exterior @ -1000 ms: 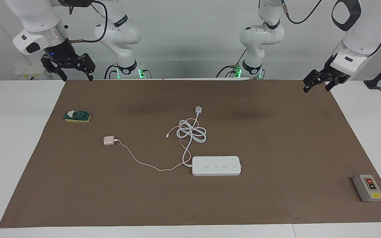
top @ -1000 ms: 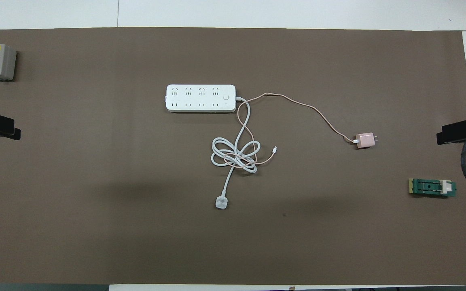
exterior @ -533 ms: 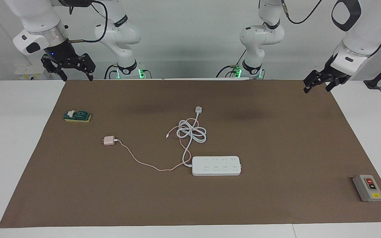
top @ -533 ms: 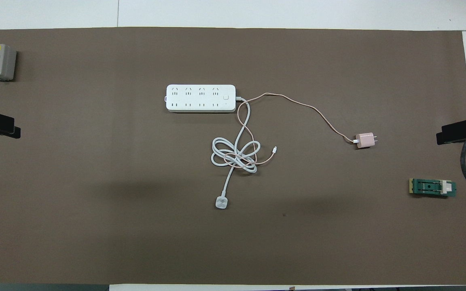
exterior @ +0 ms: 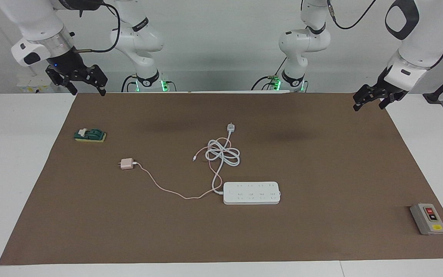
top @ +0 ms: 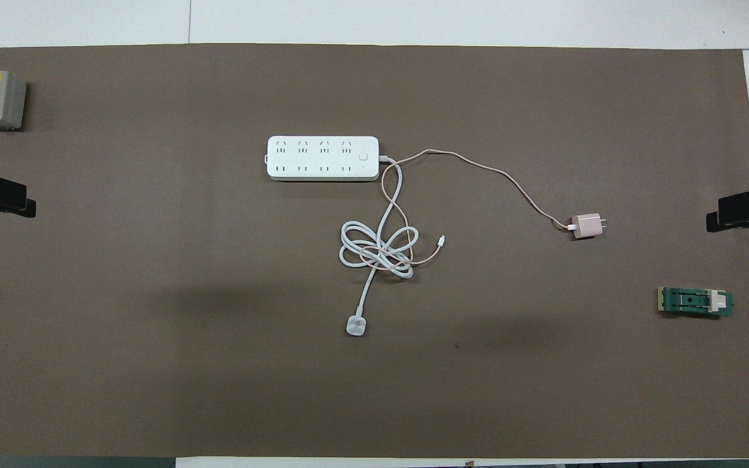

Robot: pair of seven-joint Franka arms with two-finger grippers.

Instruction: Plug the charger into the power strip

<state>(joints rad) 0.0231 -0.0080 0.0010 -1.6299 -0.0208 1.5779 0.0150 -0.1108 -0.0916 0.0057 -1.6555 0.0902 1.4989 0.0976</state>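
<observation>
Brown mat, both grippers point(exterior: 78, 81) point(exterior: 371, 99) wide open, empty; small pale pink cube charger point(exterior: 127, 164) at power strip's point(exterior: 252, 192) four o'clock: light, rigid, pinch its flat sides.

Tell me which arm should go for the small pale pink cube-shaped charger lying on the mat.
Probably the right. The charger lies toward the right arm's end of the table; the open right gripper hangs above that end's edge, while the open left gripper hangs at the table's left-arm end.
</observation>
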